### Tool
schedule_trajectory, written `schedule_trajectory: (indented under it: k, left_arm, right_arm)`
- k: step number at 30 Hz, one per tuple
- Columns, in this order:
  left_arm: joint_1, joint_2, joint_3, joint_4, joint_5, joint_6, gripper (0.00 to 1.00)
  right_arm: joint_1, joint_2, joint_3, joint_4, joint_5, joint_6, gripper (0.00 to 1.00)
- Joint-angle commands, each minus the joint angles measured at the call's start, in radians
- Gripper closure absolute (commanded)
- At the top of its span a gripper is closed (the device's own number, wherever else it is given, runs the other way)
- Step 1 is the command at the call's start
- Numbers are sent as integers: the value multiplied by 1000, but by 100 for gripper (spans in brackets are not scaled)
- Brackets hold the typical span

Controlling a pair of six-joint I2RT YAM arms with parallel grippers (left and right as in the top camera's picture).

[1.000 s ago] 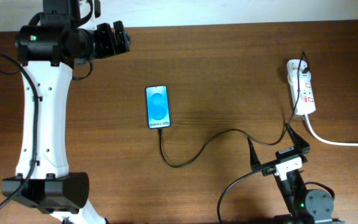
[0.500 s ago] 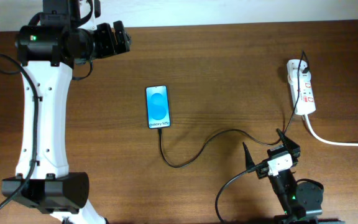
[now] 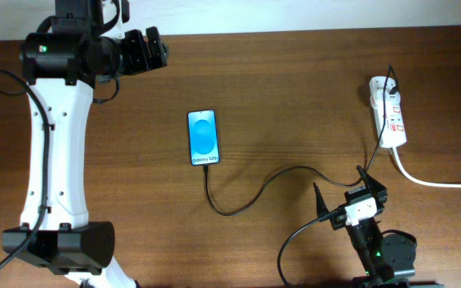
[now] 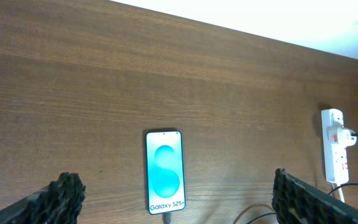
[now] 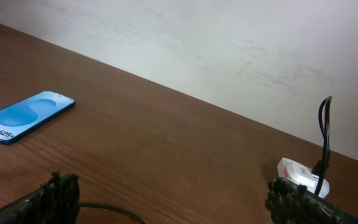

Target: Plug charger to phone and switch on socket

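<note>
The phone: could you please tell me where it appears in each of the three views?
Overhead: the phone lies left of centre, upright.
Left wrist: the phone sits at bottom centre.
Right wrist: the phone is at the left edge, slanted.
Shared landmark: the socket, to the phone's right in every view.

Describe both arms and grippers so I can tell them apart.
Left arm: long white shells, black joints, green light, black cable alongside. Right arm: mostly black, green light, white block at the wrist. Left gripper and right gripper: black fingers, rough textured pads.
</note>
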Motion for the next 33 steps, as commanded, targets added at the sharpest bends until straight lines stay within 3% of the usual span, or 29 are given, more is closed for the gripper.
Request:
schedule_trajectory:
  k: [1, 9, 16, 28, 33]
  left_arm:
    - [3, 3, 5, 2, -7, 5, 1]
    - [3, 3, 5, -11, -60, 12, 1]
    - [0, -110, -74, 81, -58, 351, 0]
    - [42, -762, -1256, 1106, -3, 425, 1]
    - [42, -1017, -1647, 1389, -28, 511, 1]
  right_arm:
    - [-7, -11, -7, -5, 12, -5, 2]
    - [-7, -11, -7, -5, 12, -5, 1]
    - [-7, -11, -7, -5, 12, -6, 2]
    - [-7, -11, -7, -6, 12, -6, 2]
    - [-7, -11, -7, -5, 12, -5, 2]
